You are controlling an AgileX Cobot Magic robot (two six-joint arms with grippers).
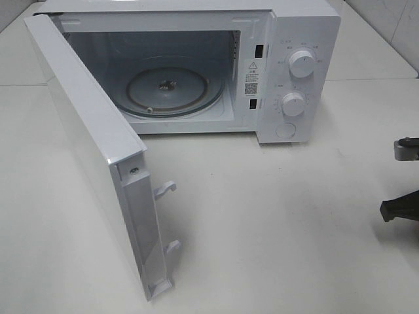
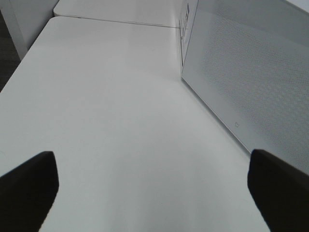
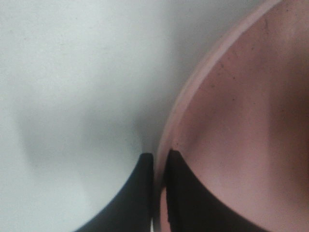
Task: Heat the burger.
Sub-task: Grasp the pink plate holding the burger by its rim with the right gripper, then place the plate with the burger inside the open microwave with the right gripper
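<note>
Burger not in sight; right pincer [image 3: 160, 156] clamps the rim of the pink plate [image 3: 231, 121], left pincer [image 2: 150, 166] gapes wide beside the microwave door [image 2: 251, 77].

Microwave [image 1: 314, 26] at table [image 1: 275, 229] rear, door [image 1: 85, 144] swung open leftward, turntable [image 1: 177, 91] inside

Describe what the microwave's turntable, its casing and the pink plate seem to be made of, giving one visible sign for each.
The turntable is probably clear, glossy glass, since the ring beneath shows through it. The casing is smooth, slightly glossy white. It could be painted metal or plastic, and looks alone do not settle it. The pink plate has a smooth, soft-sheen surface with a raised rim. It is likely plastic, possibly glazed ceramic.
</note>
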